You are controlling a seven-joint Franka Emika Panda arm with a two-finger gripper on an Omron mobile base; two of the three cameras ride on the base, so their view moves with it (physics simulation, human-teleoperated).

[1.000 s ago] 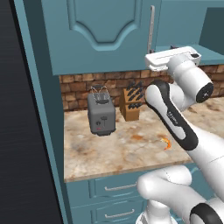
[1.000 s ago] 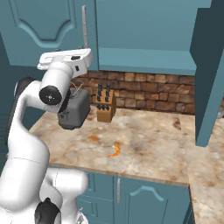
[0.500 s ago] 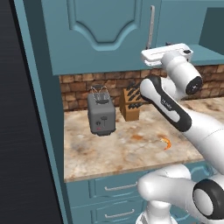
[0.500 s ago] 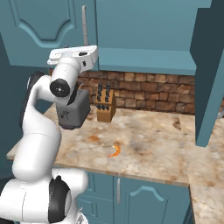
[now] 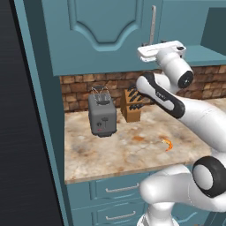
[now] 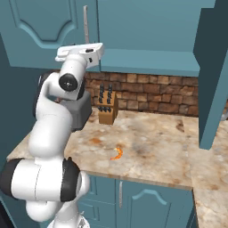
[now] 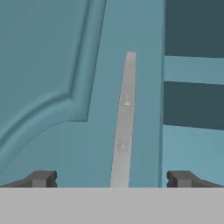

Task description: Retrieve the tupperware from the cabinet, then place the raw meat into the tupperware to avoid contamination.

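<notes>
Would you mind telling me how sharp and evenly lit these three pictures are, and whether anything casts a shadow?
Left base view: sharp, flat light; the toaster casts only a faint shadow on the counter. Right base view: crisp, no glare; raw meat clear. Hand view: the cabinet handle looks soft-edged between the gripper tips.

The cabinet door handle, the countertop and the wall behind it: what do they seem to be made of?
The handle looks like brushed metal: a pale silver-grey bar with a dull sheen. The countertop looks like polished stone, perhaps granite or marble, mottled beige and brown. The wall looks like rough brick or stone tile: brown blocks with visible joints. All are rendered, so these are guesses.
</notes>
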